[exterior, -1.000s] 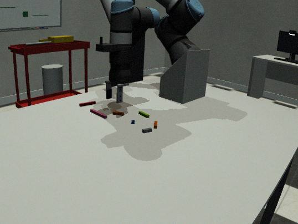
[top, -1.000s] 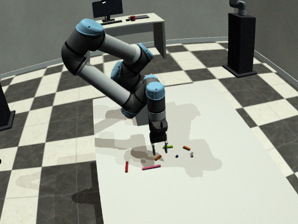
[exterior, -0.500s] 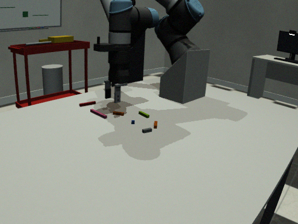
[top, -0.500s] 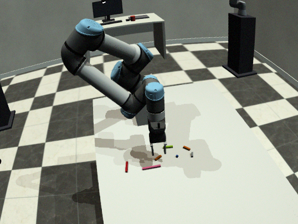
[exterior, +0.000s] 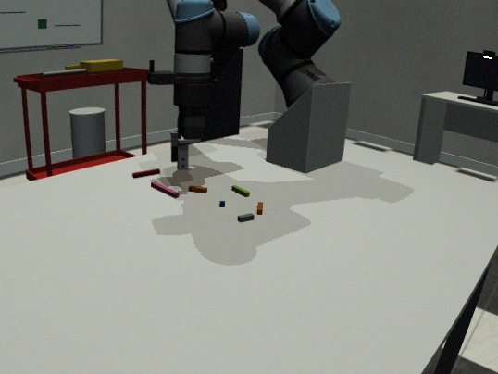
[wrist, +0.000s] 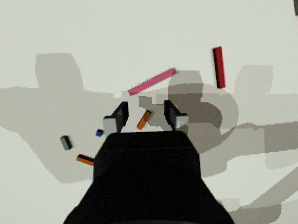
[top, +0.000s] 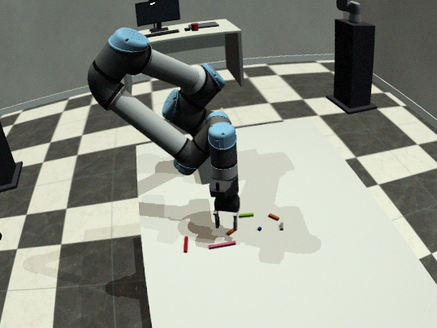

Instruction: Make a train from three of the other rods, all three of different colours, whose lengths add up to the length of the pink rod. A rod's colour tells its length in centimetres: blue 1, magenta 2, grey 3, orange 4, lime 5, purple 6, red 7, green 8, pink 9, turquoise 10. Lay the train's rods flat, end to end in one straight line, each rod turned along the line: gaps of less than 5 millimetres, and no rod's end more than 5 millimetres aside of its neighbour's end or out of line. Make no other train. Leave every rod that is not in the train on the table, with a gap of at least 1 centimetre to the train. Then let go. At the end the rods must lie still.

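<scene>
In the top view, taken from the pincer (top: pixel 226 227) (exterior: pixel 179 165) (wrist: pixel 146 112), the pink rod (top: pixel 222 244) (exterior: pixel 165 190) (wrist: pixel 152 82) lies at six o'clock and the red rod (top: pixel 185 244) (exterior: pixel 146 173) (wrist: pixel 219 67) at eight. The lime rod (top: pixel 246 215) (exterior: pixel 241 191) is seen towards two, with the blue rod (top: pixel 259 229) (exterior: pixel 222 204) (wrist: pixel 99 133), the grey rod (top: pixel 281 226) (exterior: pixel 245 218) (wrist: pixel 66 142) and the far orange rod (top: pixel 274 217) (exterior: pixel 260 208) (wrist: pixel 85 160) around three. All lie apart on the counter (top: pixel 284 292) (exterior: pixel 250 301) (wrist: pixel 100 30); no train is formed. The pincer is spread wide, with nothing held, above the near orange rod (top: pixel 231 231) (exterior: pixel 198 189) (wrist: pixel 144 120). Lime, grey and blue make the pink length, so a wrong train could result if this orange is taken as a member; if it is merely being cleared, it could be set down too near the train. Because it lies askew to the fingers, it could be twisted or pinched by a corner on closing. Later, the tiny blue rod could easily be knocked out of line by fingers opening beside it.
</scene>
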### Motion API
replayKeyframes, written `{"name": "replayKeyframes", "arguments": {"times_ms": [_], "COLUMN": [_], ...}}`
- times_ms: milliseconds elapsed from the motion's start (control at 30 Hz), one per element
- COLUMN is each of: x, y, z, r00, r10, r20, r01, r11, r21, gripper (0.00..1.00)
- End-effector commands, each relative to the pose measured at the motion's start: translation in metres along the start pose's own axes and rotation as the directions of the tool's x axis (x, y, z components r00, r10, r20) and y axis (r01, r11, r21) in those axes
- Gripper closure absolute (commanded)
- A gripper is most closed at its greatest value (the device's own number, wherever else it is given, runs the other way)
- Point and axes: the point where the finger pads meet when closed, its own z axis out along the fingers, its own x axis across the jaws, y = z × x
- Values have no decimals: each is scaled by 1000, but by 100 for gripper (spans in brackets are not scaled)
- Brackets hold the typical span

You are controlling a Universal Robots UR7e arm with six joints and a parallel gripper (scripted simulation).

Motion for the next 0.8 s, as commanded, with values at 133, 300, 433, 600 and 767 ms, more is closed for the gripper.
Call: {"name": "replayKeyframes", "arguments": {"times_ms": [133, 300, 433, 600, 767], "x": [13, 23, 31, 40, 46], "y": [-8, -14, -17, -21, -23], "z": [0, 0, 0, 0, 0], "r00": [972, 903, 833, 722, 624], "r10": [236, 430, 553, 691, 782], "r20": [1, 2, 2, 2, 2], "r01": [-236, -430, -553, -691, -782], "r11": [972, 903, 833, 722, 624], "r21": [0, 0, 0, -1, -1], "gripper": [0, 0, 0, 0, 0]}}
